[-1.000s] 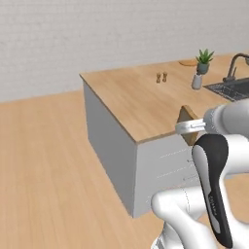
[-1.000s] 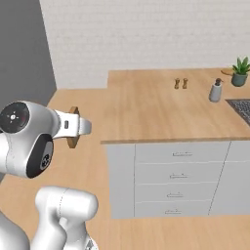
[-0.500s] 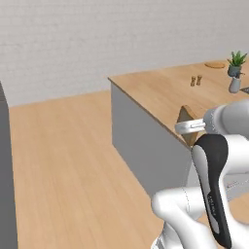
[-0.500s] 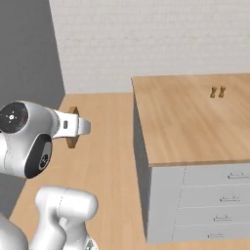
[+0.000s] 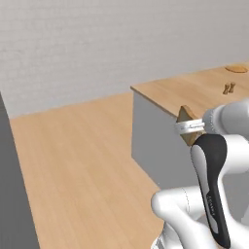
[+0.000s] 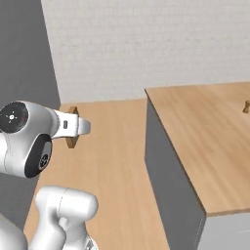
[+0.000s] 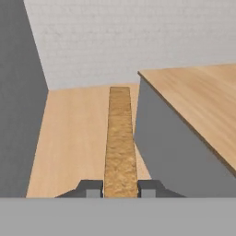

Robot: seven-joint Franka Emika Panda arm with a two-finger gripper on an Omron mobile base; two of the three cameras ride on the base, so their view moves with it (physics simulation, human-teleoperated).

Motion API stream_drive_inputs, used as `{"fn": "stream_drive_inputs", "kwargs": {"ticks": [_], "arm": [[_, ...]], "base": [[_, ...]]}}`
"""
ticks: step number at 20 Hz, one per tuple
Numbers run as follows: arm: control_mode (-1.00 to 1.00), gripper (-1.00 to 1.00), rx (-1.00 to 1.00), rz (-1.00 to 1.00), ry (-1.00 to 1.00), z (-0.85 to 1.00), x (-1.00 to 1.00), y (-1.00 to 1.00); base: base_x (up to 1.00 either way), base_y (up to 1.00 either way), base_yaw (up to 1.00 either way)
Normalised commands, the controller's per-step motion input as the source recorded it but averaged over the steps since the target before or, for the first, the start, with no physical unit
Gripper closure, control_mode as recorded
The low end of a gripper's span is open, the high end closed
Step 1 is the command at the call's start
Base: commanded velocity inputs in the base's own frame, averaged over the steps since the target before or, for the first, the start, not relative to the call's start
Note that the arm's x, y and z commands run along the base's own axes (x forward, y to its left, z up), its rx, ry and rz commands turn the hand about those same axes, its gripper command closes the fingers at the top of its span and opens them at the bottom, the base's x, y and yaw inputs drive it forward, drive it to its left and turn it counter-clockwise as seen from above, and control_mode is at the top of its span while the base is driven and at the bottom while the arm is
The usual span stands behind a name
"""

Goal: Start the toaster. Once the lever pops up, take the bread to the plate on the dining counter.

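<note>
My gripper [image 7: 120,189] is shut on the bread [image 7: 120,138], a thin tan slice seen edge-on running straight out from between the fingers. From the base views the bread [image 5: 184,123] stands upright in the gripper [image 5: 187,128], held in the air beside the near corner of the dining counter [image 5: 194,92]. From the right the bread [image 6: 72,135] pokes out behind the gripper [image 6: 78,128], over the floor. The plate [image 5: 236,69] lies far off on the counter's back right. The toaster is out of view.
Two small brown shakers [image 5: 228,88] stand on the dining counter [image 6: 210,132] near the plate. A tall dark grey panel [image 5: 14,194] rises at the left. Open wood floor [image 6: 117,161] lies between it and the counter's grey side.
The whole scene has slid right in both base views, so the base has moved. Sink, faucet and plant have left the picture. The bread stays gripped the same way.
</note>
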Motion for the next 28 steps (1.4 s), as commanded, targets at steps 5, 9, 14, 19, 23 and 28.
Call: {"fn": "stream_drive_inputs", "kwargs": {"ticks": [5,9,14,19,23,28], "arm": [[1.0,1.0,0.0,0.0,0.0,0.0,0.0,0.0],[1.0,1.0,0.0,0.0,0.0,0.0,0.0,0.0],[1.0,1.0,0.0,0.0,0.0,0.0,0.0,0.0],[1.0,1.0,0.0,0.0,0.0,0.0,0.0,0.0],[1.0,1.0,0.0,0.0,0.0,0.0,0.0,0.0],[1.0,1.0,0.0,0.0,0.0,0.0,0.0,0.0]], "base": [[1.0,0.92,-0.22],[1.0,0.72,-0.26],[1.0,0.69,-0.36],[1.0,0.8,-0.38],[1.0,0.95,-0.38],[1.0,1.0,-0.42]]}}
